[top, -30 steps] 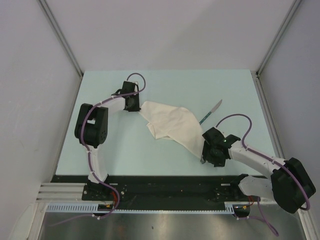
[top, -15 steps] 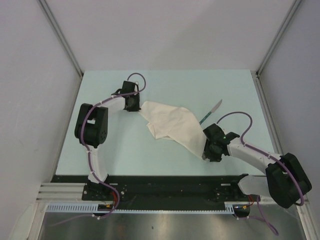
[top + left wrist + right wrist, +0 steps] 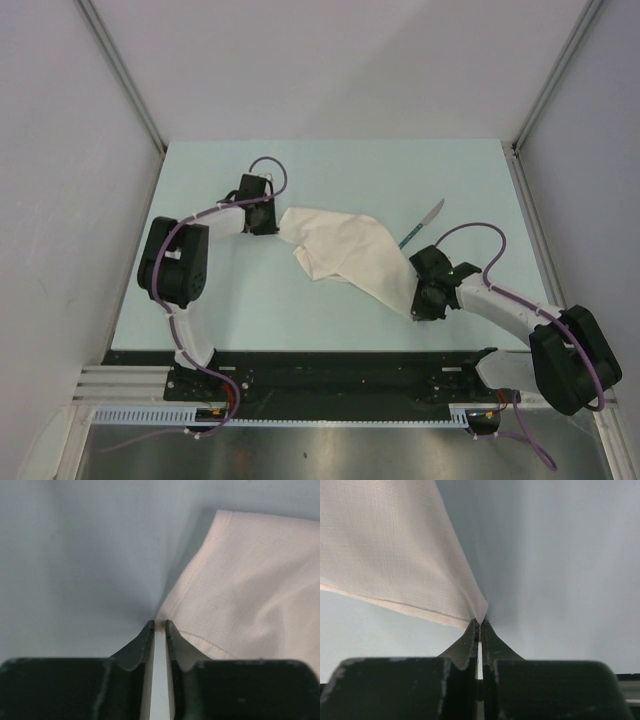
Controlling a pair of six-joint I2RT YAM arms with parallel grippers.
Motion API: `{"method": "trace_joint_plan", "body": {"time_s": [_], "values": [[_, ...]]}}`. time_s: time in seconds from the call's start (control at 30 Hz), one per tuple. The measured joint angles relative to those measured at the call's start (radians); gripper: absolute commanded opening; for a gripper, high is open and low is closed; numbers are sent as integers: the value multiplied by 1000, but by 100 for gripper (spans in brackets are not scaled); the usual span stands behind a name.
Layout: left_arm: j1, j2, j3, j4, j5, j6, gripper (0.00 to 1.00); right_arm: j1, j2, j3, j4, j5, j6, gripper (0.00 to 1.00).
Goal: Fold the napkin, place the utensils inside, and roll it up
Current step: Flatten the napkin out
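Napkin (image 3: pixel 345 250) corners are now caught at both ends. The white cloth lies loosely bunched across the middle of the table (image 3: pixel 250 290), running from far left to near right, and each arm has one tip of it. The right gripper (image 3: pixel 480 622), which stood open over the near-right corner a second ago, has closed. Its wrist view shows the jaws pressed together, with the pointed corner of the napkin nipped between the tips and the hem fanning away to the left. The left gripper (image 3: pixel 159 625) is narrow, only a slit between its jaws, with the far-left corner right at the tips; it looks pinched there, though the hold is thin. The left arm's elbow has swung a little toward the table's left edge since a moment ago. With two opposite corners held, the arms seem ready to lift and spread the cloth flat, the first part of folding; nothing is folded yet. The knife (image 3: pixel 420 224) lies untouched just beside the napkin's far edge, near the right arm, its blade pointing to the far right. Both arms reach low, forearms close to the table and wrists tipped down to the surface.
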Motion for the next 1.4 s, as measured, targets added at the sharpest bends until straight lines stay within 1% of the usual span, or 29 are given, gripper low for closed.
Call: {"method": "trace_joint_plan", "body": {"time_s": [0.1,0.17,0.33,0.47,0.57,0.63,0.73,0.83,0.87,0.93,0.97,1.23,1.4], "values": [[-1,-50,-70,16,23,-32,41,-17,-2,0,-8,7,-14,0],[-2,-68,-97,31,30,-51,43,-24,-2,0,-11,8,-22,0],[-3,-72,-103,40,35,-70,49,-25,-2,0,-11,8,-33,0],[-10,-70,-101,43,35,-72,49,-26,-2,0,-11,7,-34,0],[-14,-52,-76,37,24,-72,45,-27,-2,0,-11,7,-36,0],[-16,-40,-59,35,12,-72,45,-28,-2,0,-11,5,-37,0],[-18,-31,-48,33,-2,-72,42,-29,-2,0,-11,3,-37,0],[-18,-12,-27,31,-5,-73,27,-29,-2,0,-10,-2,-37,0],[-18,-6,-22,33,-7,-76,18,-29,-2,0,-9,-5,-38,0],[-19,2,-18,41,-11,-74,7,-29,-2,0,-8,-11,-41,0],[-19,5,-18,43,-13,-76,0,-29,-2,0,-8,-13,-42,0],[-25,11,-23,84,-3,-73,0,-29,-24,29,-35,-22,-67,0],[-31,-61,-70,79,-3,-81,0,-29,-59,149,-84,-3,-106,0]]}}
